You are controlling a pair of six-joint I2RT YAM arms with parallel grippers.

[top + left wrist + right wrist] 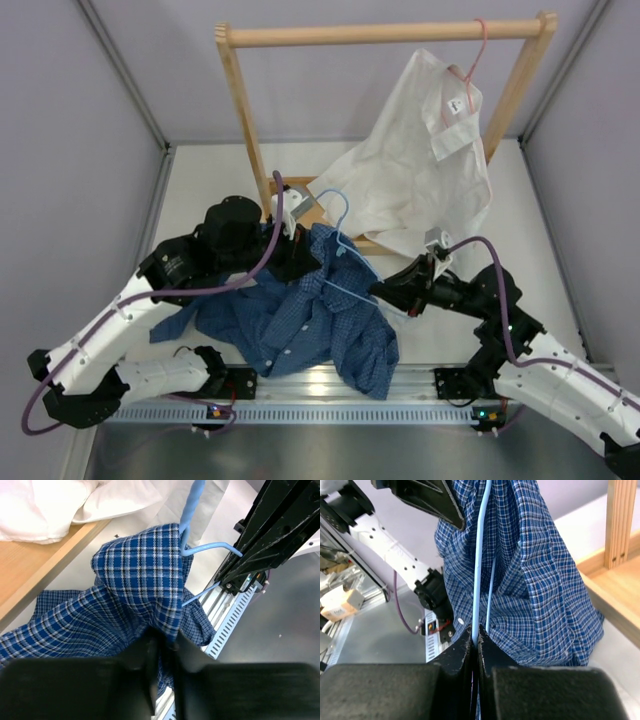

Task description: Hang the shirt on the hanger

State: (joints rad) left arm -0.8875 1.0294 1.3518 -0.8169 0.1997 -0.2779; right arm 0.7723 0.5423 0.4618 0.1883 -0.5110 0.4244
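The dark blue checked shirt (310, 320) hangs bunched between both arms above the table's front. The light-blue wire hanger (340, 235) sticks up out of it, hook toward the wooden rack. My left gripper (290, 250) is slightly open around a fold of the shirt (145, 580), with the cloth between its fingers (150, 650); the hanger (192, 510) runs past the cloth's top. My right gripper (385, 292) is shut on the hanger's wire (479, 555), which rises from between its fingertips (465, 640) alongside the shirt (545, 580).
A wooden rack (380, 35) stands at the back, with a plain white shirt (420, 170) on a pink hanger (475, 60). The rack's base board (35, 565) lies behind the left gripper. A slotted metal rail (330, 405) runs along the front edge.
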